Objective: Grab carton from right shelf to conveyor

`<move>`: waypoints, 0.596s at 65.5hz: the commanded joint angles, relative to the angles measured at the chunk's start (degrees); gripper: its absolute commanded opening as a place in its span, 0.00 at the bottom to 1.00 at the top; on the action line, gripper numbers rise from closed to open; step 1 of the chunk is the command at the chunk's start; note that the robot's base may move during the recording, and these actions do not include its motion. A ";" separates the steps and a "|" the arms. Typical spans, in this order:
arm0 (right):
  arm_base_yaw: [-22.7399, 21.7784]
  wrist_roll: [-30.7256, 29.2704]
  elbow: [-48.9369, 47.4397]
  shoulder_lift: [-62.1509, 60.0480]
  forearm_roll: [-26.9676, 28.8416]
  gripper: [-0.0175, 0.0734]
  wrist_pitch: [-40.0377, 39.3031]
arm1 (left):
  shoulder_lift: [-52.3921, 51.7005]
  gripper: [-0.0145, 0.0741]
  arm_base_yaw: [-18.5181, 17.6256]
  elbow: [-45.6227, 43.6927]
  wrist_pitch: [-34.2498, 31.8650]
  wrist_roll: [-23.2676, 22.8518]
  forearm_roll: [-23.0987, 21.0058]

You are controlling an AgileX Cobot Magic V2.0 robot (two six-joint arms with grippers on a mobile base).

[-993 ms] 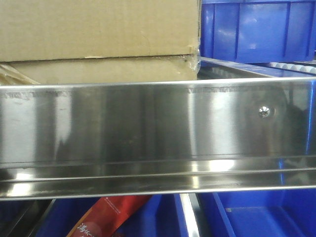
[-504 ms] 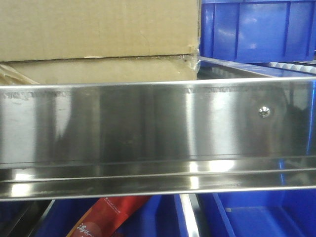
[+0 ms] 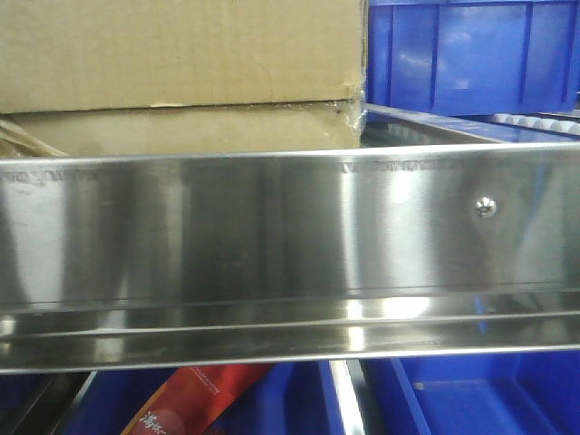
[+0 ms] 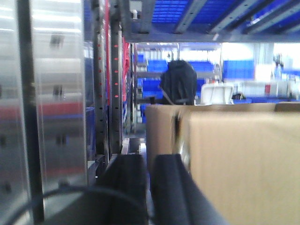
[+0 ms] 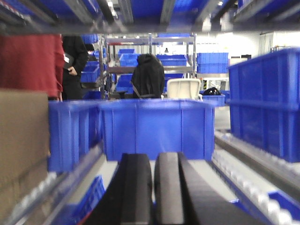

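Observation:
The carton (image 3: 181,54), plain brown cardboard, rests on the shelf behind its shiny steel front rail (image 3: 272,236). In the left wrist view the carton (image 4: 243,159) fills the right side. My left gripper (image 4: 149,187) is shut and empty, level with the carton's left face and just left of it. In the right wrist view only the carton's side (image 5: 21,136) shows at the left edge. My right gripper (image 5: 153,187) is shut on nothing, to the right of the carton, over the shelf lane. The conveyor is out of view.
A blue bin (image 3: 471,54) stands right of the carton. More blue bins (image 5: 157,126) block the lane ahead of my right gripper, and a tall one (image 5: 265,103) sits over the roller track (image 5: 243,183). A steel upright (image 4: 101,79) stands left of my left gripper. People (image 5: 147,75) stand beyond.
The front view has shifted only slightly, with the rail a touch lower in frame. A dark reflection at the rail's right end has gone.

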 commanded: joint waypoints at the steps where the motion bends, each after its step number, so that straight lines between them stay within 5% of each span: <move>1: 0.17 -0.33 -4.27 2.36 0.00 0.40 0.94 | 3.87 0.34 -0.34 -6.59 5.68 0.47 1.11; 14: 0.17 -0.33 -7.29 7.60 0.00 0.82 1.49 | 12.43 0.67 -0.38 -17.32 8.15 0.47 0.64; 27: 0.17 -0.33 -9.39 11.82 2.21 0.81 1.84 | 16.81 0.74 -4.19 -21.66 5.76 0.47 0.55; 39: 2.16 -0.33 -19.58 19.28 5.98 0.81 6.95 | 23.97 0.74 -11.57 -29.55 11.73 0.50 0.55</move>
